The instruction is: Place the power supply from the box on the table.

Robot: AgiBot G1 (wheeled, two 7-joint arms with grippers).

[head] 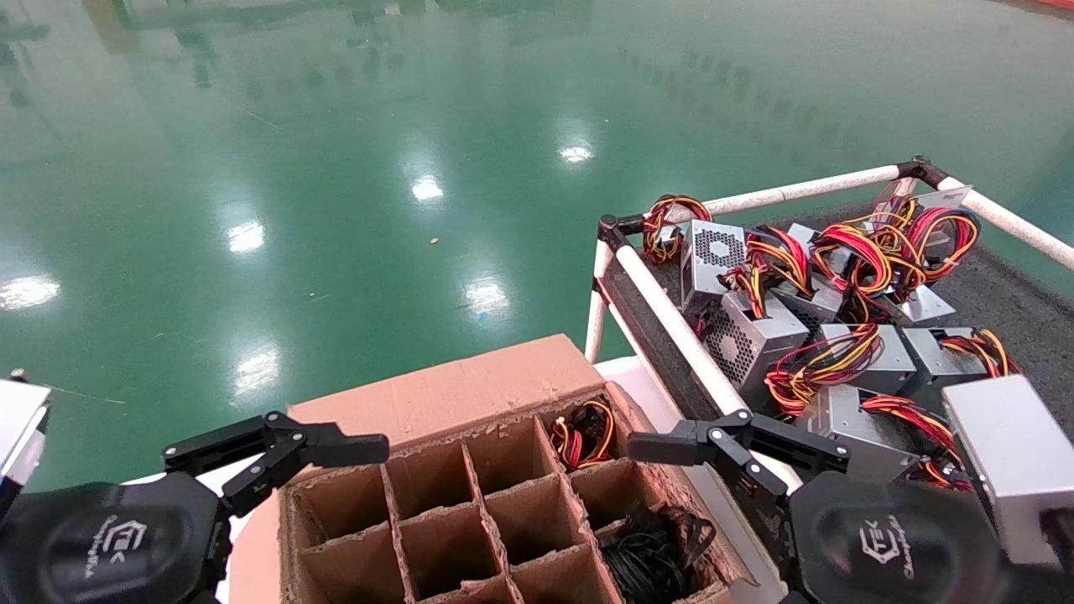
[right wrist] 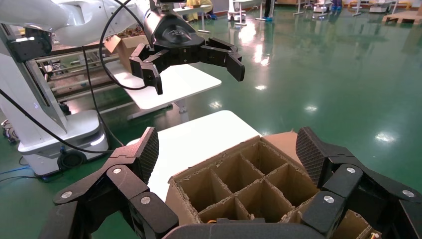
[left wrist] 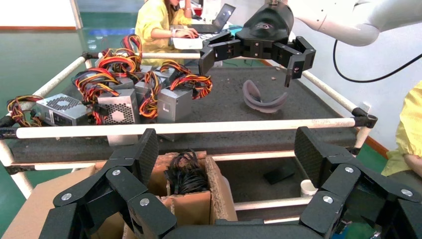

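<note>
In the head view the box [head: 503, 495] sat at the lower centre of the frame, a brown cardboard carton with torn, ragged edges and cardboard dividers cutting it into square cells. Most cells were bare. One cell at the upper right of the grid held a power supply [head: 583, 436], of which only a loop of red, yellow and black wires showed; its metal body was hidden. A tangle of black cable [head: 654, 549] filled a cell toward the lower right.

The table [head: 998, 289], dark grey and edged by white pipe rails, filled the right of the frame and carried a heap of other power supplies [head: 826, 335], silvery-grey boxes with perforated vent faces and looped coloured wires.

The left gripper [head: 277, 457] hovered at the box's left edge, lower left of the frame, its fingers spread wide and holding nothing. The right gripper [head: 722, 445] hung between box and table rail, lower right, likewise spread and holding nothing.
</note>
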